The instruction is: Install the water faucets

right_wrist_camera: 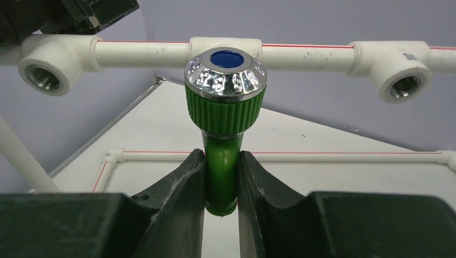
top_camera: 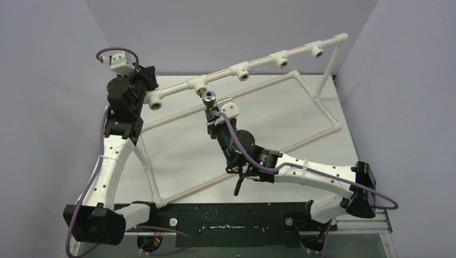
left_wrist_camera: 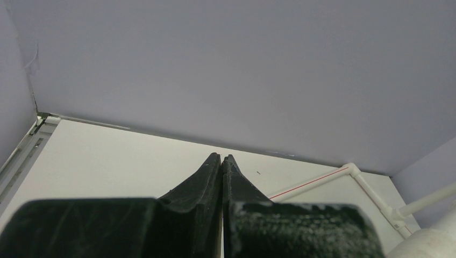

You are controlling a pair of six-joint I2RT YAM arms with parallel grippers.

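Over white table (top_camera: 177,148), right gripper (right_wrist_camera: 221,161) clamps green faucet (right_wrist_camera: 226,107); left gripper (left_wrist_camera: 222,158) clenched empty.

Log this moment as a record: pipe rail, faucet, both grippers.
pipe rail: white, raised above the table, five sockets along it
green faucet: chrome cap with a blue centre faces the right wrist camera; sits in front of a tee on the rail; threaded end hidden
right gripper: shut on the green faucet's stem
left gripper: shut, nothing between its fingers, near the rail's left end
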